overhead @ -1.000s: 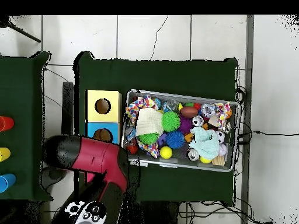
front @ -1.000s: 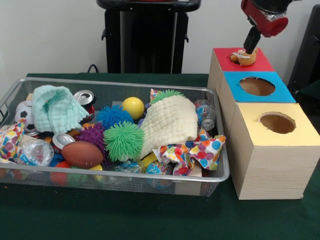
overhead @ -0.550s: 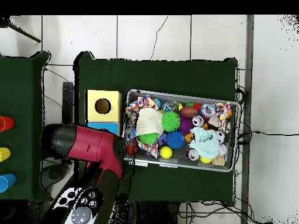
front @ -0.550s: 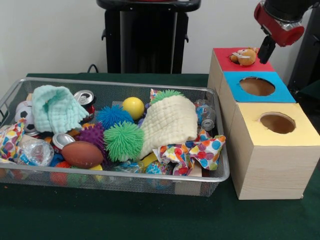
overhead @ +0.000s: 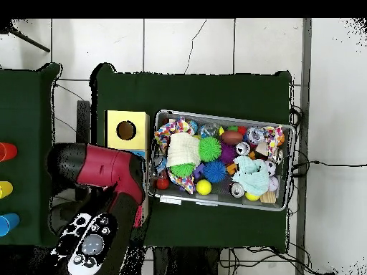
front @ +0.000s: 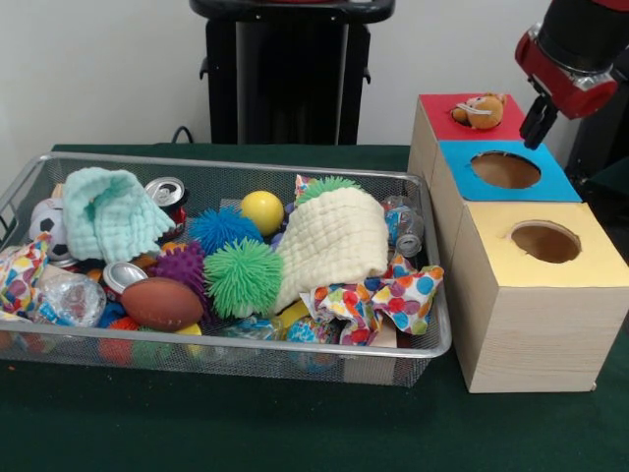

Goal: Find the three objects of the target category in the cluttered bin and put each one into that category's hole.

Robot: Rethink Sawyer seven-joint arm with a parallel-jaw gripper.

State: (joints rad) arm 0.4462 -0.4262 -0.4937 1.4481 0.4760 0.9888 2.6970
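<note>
The gripper (front: 539, 125) has drawn away to the right of the small orange plush toy (front: 479, 109), which lies where it was, on the red box top (front: 447, 114) over the hole. The gripper is pressed together. The boxes and the wire bin (front: 246, 352) stand on a dark green tablecloth (front: 226, 423); a pale wall (front: 98, 69) lies behind, tiled floor (overhead: 186, 43) around.

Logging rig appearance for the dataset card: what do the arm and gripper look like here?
The arm has a glossy red shell with a rounded black joint housing at one end. Overhead, a black-and-white disc-shaped cuff with round buttons shows. The gripper is slim and black below a red wrist section with a grey band.
</note>
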